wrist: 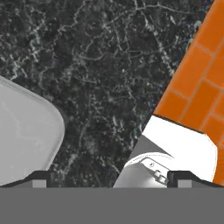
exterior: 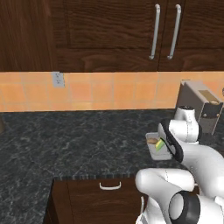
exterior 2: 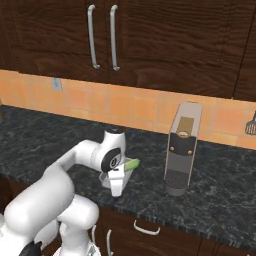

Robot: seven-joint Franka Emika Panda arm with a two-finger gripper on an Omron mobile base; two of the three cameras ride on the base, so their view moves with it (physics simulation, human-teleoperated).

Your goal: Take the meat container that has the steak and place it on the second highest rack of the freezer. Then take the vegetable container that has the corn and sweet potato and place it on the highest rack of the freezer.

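Corn (exterior: 161, 144) tub (exterior: 154, 148) waits on the counter (exterior: 65, 140).
Gripper (wrist: 109, 177) spread, holding nothing; tub at nine o'clock; meat already in the freezer.

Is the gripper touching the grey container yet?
Apart. In the hand view the open gripper looks down on bare counter, with the container's rounded corner off to one side of the fingertips.
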